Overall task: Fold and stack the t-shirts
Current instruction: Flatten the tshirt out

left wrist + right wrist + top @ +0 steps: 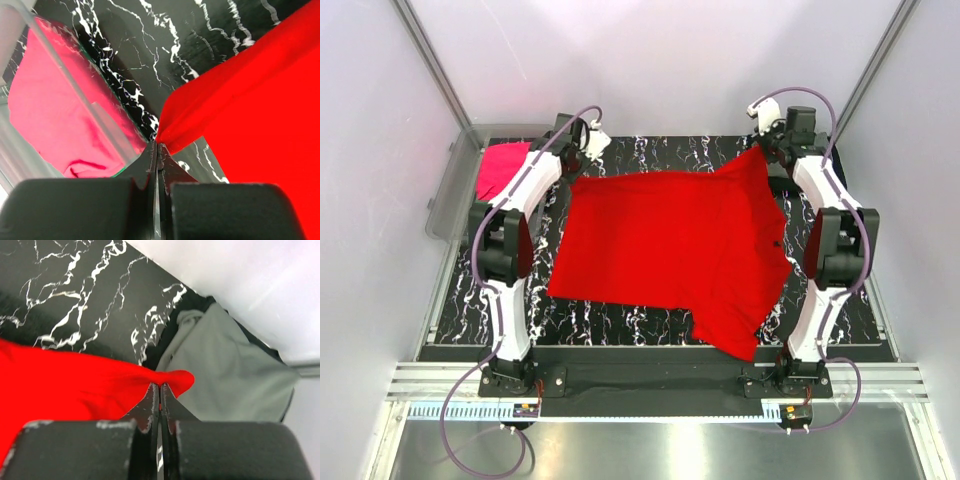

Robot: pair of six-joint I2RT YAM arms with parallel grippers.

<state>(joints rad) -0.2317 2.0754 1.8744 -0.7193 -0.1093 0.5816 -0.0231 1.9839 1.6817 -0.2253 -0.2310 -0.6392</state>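
Red t-shirt is the biggest thing I have on screen. It lies spread over the middle of the black, white-veined tabletop, between my two arms. Most of it lies flat, and its near right part runs down to the tabletop's near edge. The far right corner is pulled up into a peak, higher than the rest of the cloth.

At the far left stands the clear plastic bin, partly past the tabletop's left edge. A magenta-pink t-shirt lies crumpled inside it, and on my left wrist view it shows through the clear wall.

At the far right corner, against the white wall, a grey t-shirt lies rumpled. It is just beyond the red cloth, with something dark under its edge that I cannot make out.

My left pincer is fully closed, with its fingers pressed together on a pinch of the red t-shirt's far left corner. The cloth fans out to the right from the tips, and the bin sits just to their left.

My right pincer is closed just as tightly on the far right corner. A small fold of red cloth bulges past the fingertips on the side toward the grey t-shirt.
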